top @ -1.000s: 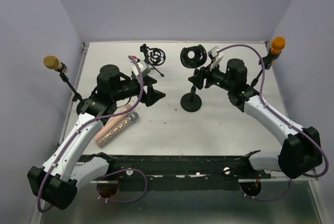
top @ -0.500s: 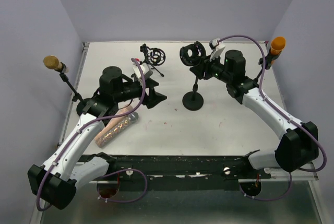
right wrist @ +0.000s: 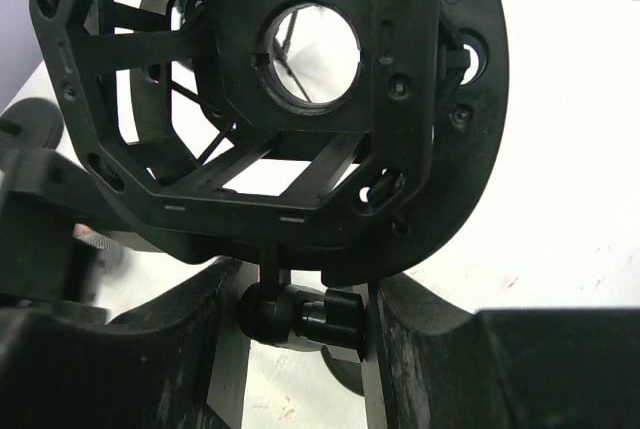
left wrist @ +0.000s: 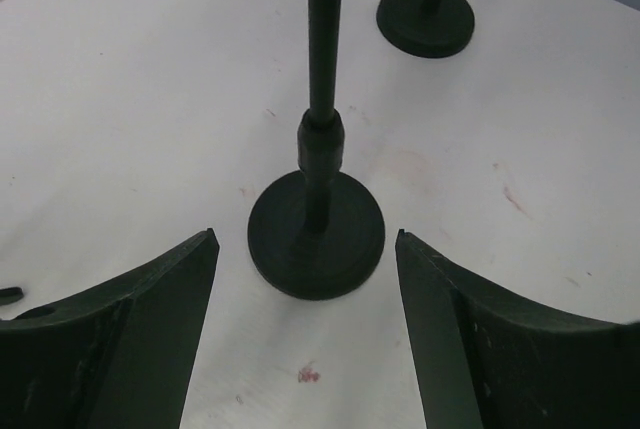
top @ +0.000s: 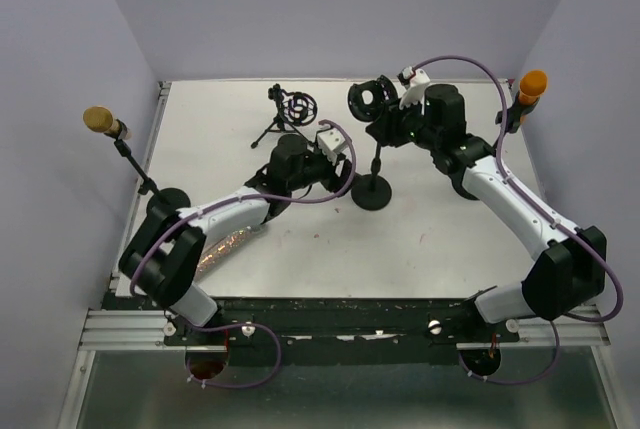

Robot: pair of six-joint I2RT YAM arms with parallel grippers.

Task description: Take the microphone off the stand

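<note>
While the left gripper (left wrist: 305, 241) is spread wide, still short of the centre stand (top: 372, 192) and well above its round base, the right gripper (right wrist: 305, 287) flanks the swivel joint under the empty shock mount (top: 368, 99) — pinching it or not, I cannot tell.

There are three microphones:
- The pink glitter microphone (top: 228, 244) lies flat on the table beneath the left arm.
- The gold microphone (top: 99, 119) sits on the left edge stand (top: 137, 169).
- The orange microphone (top: 532, 82) sits on the right edge stand (top: 503, 121).

There are four stands, counting the small tripod (top: 285, 114). The white table (top: 440, 239) is faintly stained — lilac walls (top: 330, 9) close it in.
</note>
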